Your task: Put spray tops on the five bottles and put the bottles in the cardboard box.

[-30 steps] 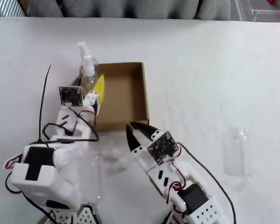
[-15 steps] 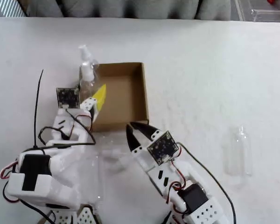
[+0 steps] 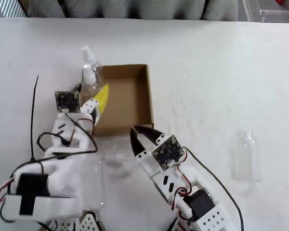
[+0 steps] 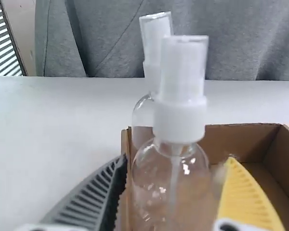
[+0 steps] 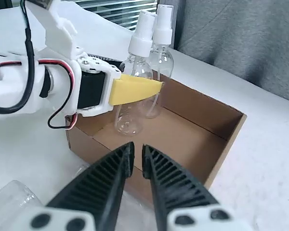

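Left gripper (image 4: 176,164): you have it open around a clear bottle, the grey finger on one side of the body and the yellow finger on the other.
First bottle (image 5: 129,117): it stands upright with a white spray top on it, at the left far corner of the cardboard box (image 3: 130,103), just inside the left wall as the right wrist view shows it. Whether its base rests on the box floor you cannot tell.
Second bottle (image 5: 160,60): also upright and capped with a spray top, it stands just behind the first one at the same corner. Whether it is inside the box or just outside the wall you cannot tell.
Right gripper (image 5: 137,156): your black fingers are drawn almost together with nothing between them, and they hang just before the near wall of the box, pointing at it.
Loose bottle (image 3: 243,156): it lies on its side on the white table (image 3: 207,72), well apart from the box, off to the right of the right arm. You see no spray top on its neck.
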Robot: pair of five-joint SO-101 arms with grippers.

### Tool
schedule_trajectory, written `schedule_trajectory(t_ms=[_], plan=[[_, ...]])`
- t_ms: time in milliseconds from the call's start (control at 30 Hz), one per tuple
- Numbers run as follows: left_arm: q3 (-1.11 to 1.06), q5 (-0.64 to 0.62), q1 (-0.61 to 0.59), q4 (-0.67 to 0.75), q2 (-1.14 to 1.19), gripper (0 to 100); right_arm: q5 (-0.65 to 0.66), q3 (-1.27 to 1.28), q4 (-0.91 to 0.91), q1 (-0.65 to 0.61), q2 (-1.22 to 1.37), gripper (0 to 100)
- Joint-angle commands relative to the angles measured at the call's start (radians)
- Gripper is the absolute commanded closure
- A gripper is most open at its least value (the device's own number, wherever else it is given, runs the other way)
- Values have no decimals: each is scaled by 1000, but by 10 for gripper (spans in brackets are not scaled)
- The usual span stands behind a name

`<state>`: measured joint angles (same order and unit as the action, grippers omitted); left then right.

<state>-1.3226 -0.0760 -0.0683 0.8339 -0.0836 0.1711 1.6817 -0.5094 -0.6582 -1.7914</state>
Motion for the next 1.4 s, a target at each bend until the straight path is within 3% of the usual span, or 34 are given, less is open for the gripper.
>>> schedule_trajectory(t_ms=[0,300,600,733,967,1167,1367], plan=[[-28,5,-10,-193,-225,702,12,8,1,12,-8,984],[-97,41,-10,-746,-702,702,12,8,-1,12,-8,984],[-9,69,-10,-1613,-1230,706,12,8,-1,12,-8,984],[89,69,-8,-1915,-1371,706,12,8,2,12,-8,984],[249,71,-8,-2197,-1340,707,12,8,1,12,-8,984],[457,153,68,-2440,-1104,707,12,8,-1,12,-8,984],[522,141,222,-2461,-796,701,12,8,1,16,-7,984]])
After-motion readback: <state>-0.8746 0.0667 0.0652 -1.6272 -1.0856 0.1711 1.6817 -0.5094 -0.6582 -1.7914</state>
